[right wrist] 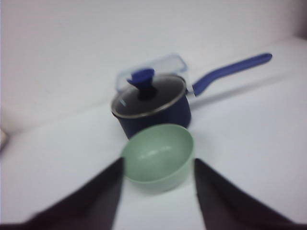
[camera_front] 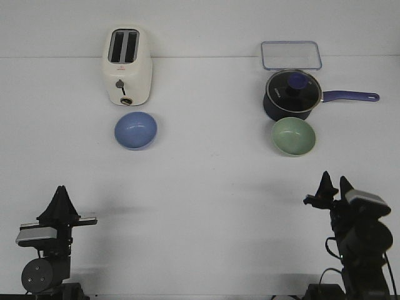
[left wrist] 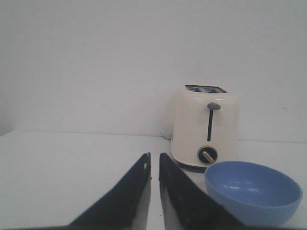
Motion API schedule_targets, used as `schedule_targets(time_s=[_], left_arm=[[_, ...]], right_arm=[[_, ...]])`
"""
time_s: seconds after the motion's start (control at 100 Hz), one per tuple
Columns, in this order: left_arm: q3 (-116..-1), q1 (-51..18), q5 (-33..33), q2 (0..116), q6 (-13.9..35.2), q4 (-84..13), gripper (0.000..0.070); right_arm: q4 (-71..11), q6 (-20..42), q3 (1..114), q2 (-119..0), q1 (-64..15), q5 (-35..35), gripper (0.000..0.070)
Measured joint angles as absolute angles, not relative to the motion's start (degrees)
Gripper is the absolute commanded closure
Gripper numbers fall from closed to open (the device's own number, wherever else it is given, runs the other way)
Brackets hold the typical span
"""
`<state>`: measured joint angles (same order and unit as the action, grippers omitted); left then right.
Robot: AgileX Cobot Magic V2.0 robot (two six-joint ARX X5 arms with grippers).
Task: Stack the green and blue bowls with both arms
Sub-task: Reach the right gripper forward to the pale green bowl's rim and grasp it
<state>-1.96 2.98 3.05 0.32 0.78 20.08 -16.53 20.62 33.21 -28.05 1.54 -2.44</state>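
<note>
White tabletop (camera_front: pixel 206 206) all round, and the cream toaster (camera_front: pixel 127 65) at the far side is our marker. Just in front of the toaster, on its near side, sits the blue bowl (camera_front: pixel 135 130), upright and empty, a small gap between the two. Well off to the right of the toaster stands the dark-blue saucepan (camera_front: pixel 292 95) with its glass lid on and its long handle pointing further right, away from the toaster; behind the saucepan lies a clear rectangular lid (camera_front: pixel 291 55). The green bowl (camera_front: pixel 293 136) rests directly in front of the saucepan, very close to it, about as far forward as the blue bowl. Down at the near edge, well short of the toaster and a little to its left, the left gripper (camera_front: pixel 60 199) hangs with nothing in it; in the left wrist view its fingers (left wrist: pixel 132 191) are nearly together, only a thin slit between them. Far across on the right side, the right gripper (camera_front: pixel 335 185) is spread wide and empty; the right wrist view is blurred, but the green bowl shows between the parted fingers (right wrist: pixel 103 196), some way beyond their tips and untouched.
</note>
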Motion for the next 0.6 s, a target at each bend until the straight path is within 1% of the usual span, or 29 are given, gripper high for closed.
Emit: schedule_targets(time_s=[0.17,0.38,0.49,0.6], left_arm=[[-1.96,2.98,3.05,0.32,0.78,20.08,0.0685],[-1.98,2.98,3.05,0.32,0.78,20.08,0.0685],[-1.98,2.98,3.05,0.32,0.78,20.08,0.0685],[-1.98,2.98,3.05,0.32,0.78,20.08,0.0685]], right_arm=[[-17.72,19.35,44.66,-50.17,2.35,-3.05,0.0313],[-19.03,18.63,57.34,-76.49,4.49,-1.17,0.0313],[-19.33,18.15,62.59,-86.54,5.58,-1.02,0.0313],[-19.07,17.93,64.77,-92.71,6.17,-0.95,0.0314]])
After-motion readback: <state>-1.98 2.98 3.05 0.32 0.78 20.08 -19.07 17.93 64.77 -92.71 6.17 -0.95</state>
